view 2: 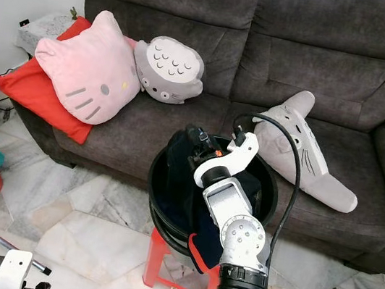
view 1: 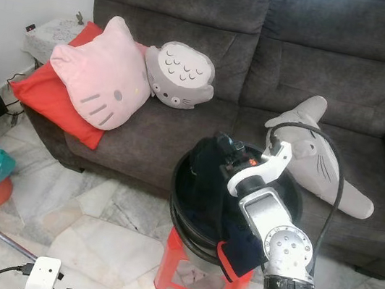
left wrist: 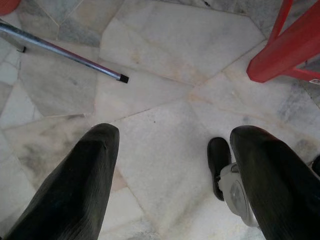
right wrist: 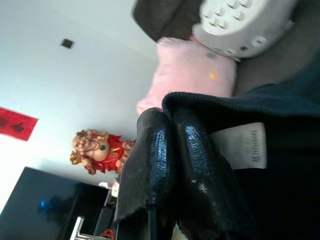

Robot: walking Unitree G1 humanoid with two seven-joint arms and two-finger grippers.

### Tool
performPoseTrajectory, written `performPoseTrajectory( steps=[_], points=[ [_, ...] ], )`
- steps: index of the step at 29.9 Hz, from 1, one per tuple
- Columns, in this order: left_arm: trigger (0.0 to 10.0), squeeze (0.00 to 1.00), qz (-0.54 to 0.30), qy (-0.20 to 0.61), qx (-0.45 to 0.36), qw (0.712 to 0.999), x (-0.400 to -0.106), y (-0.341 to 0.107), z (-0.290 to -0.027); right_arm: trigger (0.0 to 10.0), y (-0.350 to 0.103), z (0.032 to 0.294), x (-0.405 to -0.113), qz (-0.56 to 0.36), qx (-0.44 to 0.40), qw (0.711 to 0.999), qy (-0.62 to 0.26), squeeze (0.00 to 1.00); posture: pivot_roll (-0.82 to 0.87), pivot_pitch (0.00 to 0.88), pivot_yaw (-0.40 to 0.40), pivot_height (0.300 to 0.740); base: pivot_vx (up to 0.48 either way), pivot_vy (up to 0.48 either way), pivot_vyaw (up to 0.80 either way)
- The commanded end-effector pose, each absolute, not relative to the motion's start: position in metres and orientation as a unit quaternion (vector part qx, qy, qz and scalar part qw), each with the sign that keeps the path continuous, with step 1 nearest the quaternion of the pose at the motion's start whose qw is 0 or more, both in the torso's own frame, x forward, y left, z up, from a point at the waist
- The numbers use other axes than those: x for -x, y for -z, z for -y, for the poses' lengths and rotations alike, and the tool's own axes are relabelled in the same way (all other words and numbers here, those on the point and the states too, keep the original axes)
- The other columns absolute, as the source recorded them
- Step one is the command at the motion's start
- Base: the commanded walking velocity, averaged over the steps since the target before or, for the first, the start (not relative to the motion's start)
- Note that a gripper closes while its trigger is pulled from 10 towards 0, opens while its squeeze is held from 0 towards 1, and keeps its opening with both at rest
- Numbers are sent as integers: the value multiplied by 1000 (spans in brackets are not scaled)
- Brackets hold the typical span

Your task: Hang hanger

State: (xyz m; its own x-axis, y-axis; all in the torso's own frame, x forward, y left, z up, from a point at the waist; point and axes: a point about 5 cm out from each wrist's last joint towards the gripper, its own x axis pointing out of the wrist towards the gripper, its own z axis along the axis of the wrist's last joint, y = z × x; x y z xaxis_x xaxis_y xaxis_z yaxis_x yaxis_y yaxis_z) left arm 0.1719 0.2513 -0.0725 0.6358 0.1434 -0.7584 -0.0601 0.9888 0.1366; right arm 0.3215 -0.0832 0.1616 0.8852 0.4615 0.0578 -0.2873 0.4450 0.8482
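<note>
The right gripper (view 1: 223, 148) pinches the edge of a dark garment (view 1: 206, 172) in a black basket (view 1: 294, 197) on a red stool (view 1: 180, 271) before the sofa (view 1: 196, 28). The left gripper (left wrist: 170, 165) hangs released above the marble floor (left wrist: 160, 65); I cannot make out a hanger

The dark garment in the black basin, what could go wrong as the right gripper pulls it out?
The right gripper is shut on only the edge of the dark garment, so the cloth could slip free. The black basin sits on a small red stool with cloth draped over its rim, so a snag might drag or tip it. The left gripper hangs open above the floor, not steadying anything.
</note>
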Motion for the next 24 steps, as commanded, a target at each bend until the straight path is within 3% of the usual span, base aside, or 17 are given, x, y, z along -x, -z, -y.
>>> performPoseTrajectory(
  steps=[1,12,18,23,24],
  points=[
    [10000,0,-434,-60,-46,898,-168,74,-253,10000,-187,67,-322,-51,-468,841,-268,0,-108,0,66,740,0,0,0],
    [10000,0,-422,-62,-48,903,-176,70,-255,10000,-203,54,-312,-19,-416,846,-333,0,-112,0,69,740,0,0,0],
    [10000,0,-408,-59,-53,909,-181,66,-257,10000,-190,46,-303,-48,-366,859,-354,0,-112,0,67,740,0,0,0],
    [10000,0,-374,-52,-65,924,-197,54,-264,10000,-184,45,-298,-60,-353,861,-361,0,-113,0,68,740,0,0,0],
    [10000,0,-339,-41,-69,937,-215,40,-267,10000,-181,45,-296,-67,-343,862,-366,0,-114,0,68,740,0,0,0]
  ],
)
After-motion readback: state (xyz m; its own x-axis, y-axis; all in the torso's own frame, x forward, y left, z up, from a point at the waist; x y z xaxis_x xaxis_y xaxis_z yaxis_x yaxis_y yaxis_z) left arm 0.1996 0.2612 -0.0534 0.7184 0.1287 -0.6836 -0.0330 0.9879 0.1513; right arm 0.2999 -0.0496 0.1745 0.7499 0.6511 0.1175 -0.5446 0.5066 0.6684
